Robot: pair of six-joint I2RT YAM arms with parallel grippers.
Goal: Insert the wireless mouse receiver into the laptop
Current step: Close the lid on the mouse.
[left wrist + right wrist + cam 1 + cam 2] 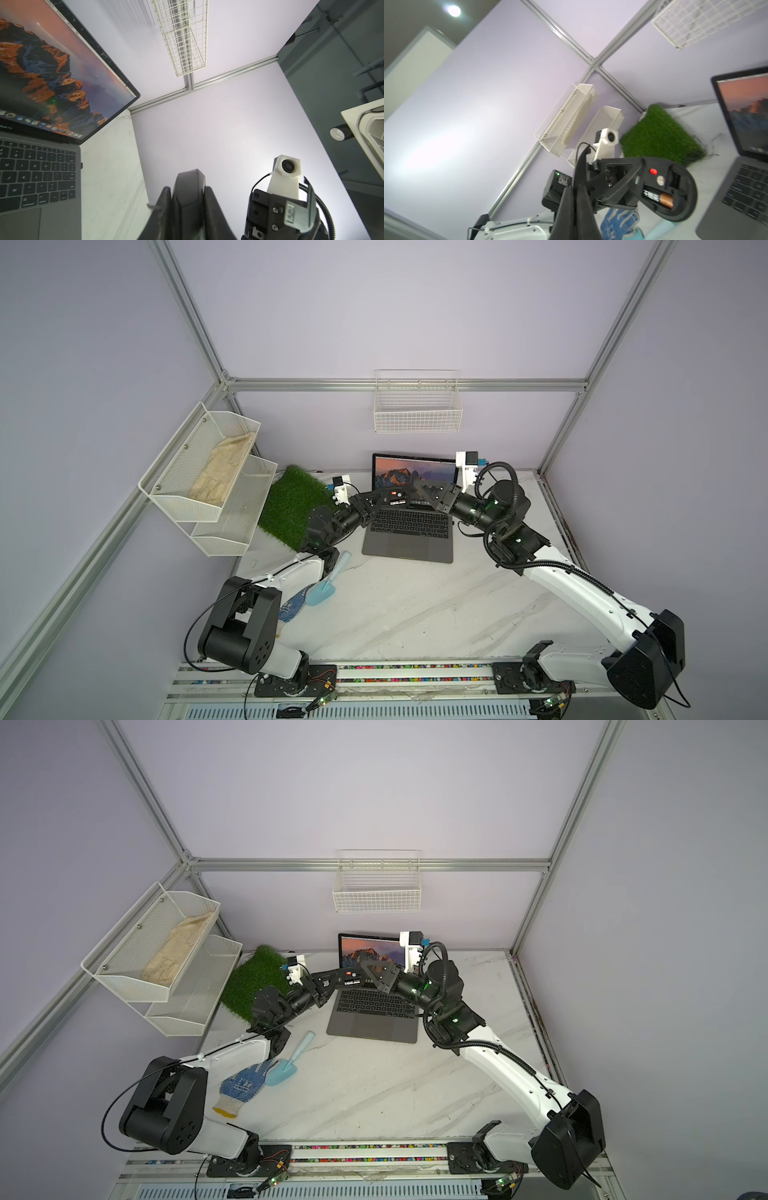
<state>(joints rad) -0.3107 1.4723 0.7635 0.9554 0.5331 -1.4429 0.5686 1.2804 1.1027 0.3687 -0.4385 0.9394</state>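
Over the slim dark-grey laptop (407,547) on a white marbled, lilac-walled table (415,614), the left gripper (187,189) clamps a black oval mouse (675,197), the right gripper (574,188) is pinched shut, and only the left wrist view resolves the tiny dark wireless mouse receiver (81,165) at the laptop's side.

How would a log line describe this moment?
left gripper: shut on upturned mouse | right gripper: shut, beside mouse | laptop: open
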